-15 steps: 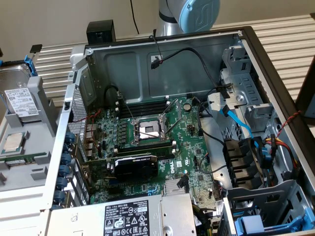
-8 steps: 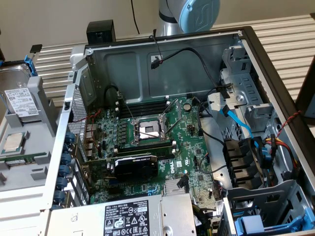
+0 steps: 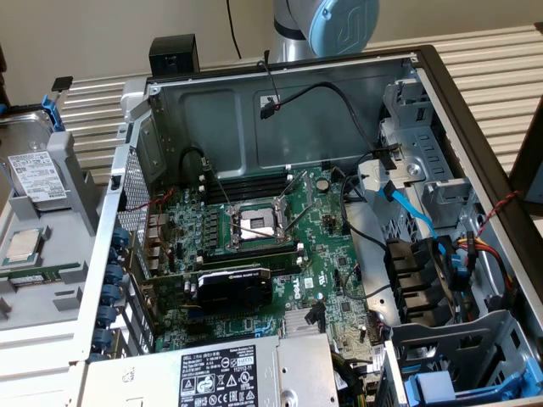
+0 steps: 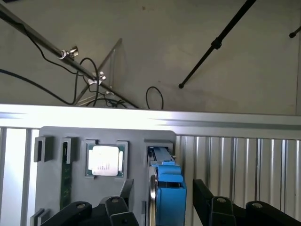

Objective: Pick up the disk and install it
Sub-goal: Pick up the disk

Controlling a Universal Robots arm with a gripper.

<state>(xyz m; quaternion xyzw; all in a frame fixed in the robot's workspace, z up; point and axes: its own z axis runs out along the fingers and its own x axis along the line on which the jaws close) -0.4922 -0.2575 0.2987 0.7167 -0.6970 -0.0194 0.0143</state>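
**Item:** flat rectangular silver metal disk (image 3: 38,176) (image 4: 164,188), with a white printed label on one broad face, clipped in a blue moulded plastic frame.

**Location:** it stood on edge in a slot of a matt grey plastic holder tray (image 3: 76,182) (image 4: 49,188). The tray lay at the exterior view's left, outside the computer.

**Orientation:** the thin edge faced the wrist camera, and the broad faces were turned toward the two fingers. The labelled face showed in the exterior view. Which way the long axis ran could not be told.

**Black gripper (image 4: 162,188):** the jaws were released and spread. One finger stood at each broad face of the disk, with a narrow gap on both sides. Nothing was grasped.

**Same tray:**
- A small square silver processor chip (image 3: 24,246) (image 4: 105,160) on green backing lay flat in a square recess.
- A thin green memory board (image 4: 66,176) stood on edge in a narrow slot, with the chip between it and the disk.

**Adjacent:**
- A large open grey sheet-metal computer case (image 3: 280,110) held a green circuit board (image 3: 335,225) and black and light blue cables.
- The case also held a grey power-supply box (image 3: 288,373) with a black-and-white label.
- A robot arm (image 3: 339,25), a grey tube with a glossy light blue cap, stood behind the case.

**Surface:** a pale metal table (image 3: 501,76) (image 4: 235,160), ribbed in parallel slats.

**Room:** a plain beige wall. In the wrist view there was a pale floor with loose black cables and thin black stand legs (image 4: 216,44).
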